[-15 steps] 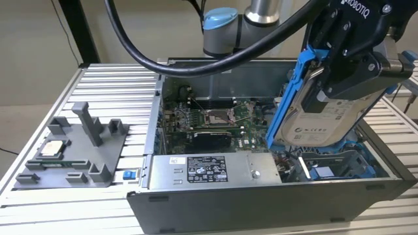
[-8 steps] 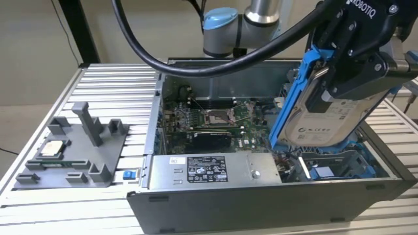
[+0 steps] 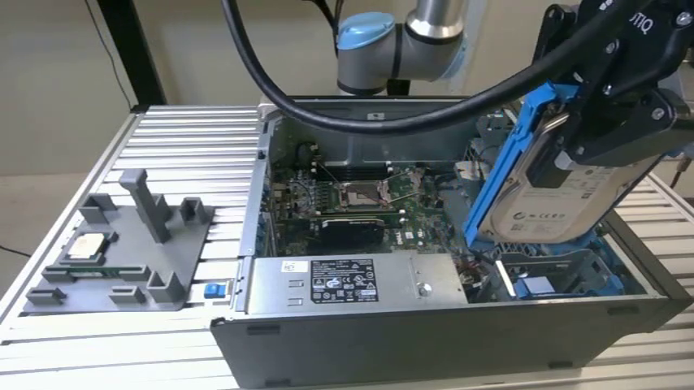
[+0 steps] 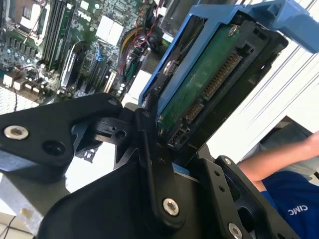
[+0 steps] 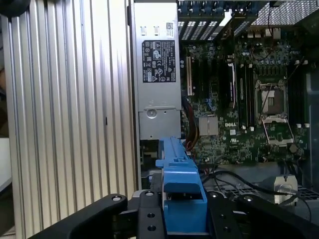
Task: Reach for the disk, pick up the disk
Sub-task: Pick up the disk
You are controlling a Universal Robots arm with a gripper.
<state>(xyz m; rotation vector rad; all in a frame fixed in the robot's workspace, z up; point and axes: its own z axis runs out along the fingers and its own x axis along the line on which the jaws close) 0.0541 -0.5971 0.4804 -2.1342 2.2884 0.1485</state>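
The disk (image 3: pixel 548 203), silver-grey with a white label and a bright blue bracket, hangs tilted on edge above the open computer case (image 3: pixel 434 333), on the exterior view's right. My black gripper (image 3: pixel 607 122) is shut on its upper end. The second wrist view shows the disk's green circuit-board underside (image 4: pixel 209 84) clamped between my gripper's fingers (image 4: pixel 144 129). In the first wrist view the blue bracket (image 5: pixel 179 184) sticks out from my gripper (image 5: pixel 179 219), over the case's interior.
Inside the case lie the motherboard (image 3: pixel 358 195) and a grey power supply (image 3: pixel 347 280). A grey fixture (image 3: pixel 130 260) holding a small silver chip (image 3: pixel 87 246) sits on the ribbed metal table (image 3: pixel 195 138). A person's arm (image 4: pixel 269 164) is beside the table.
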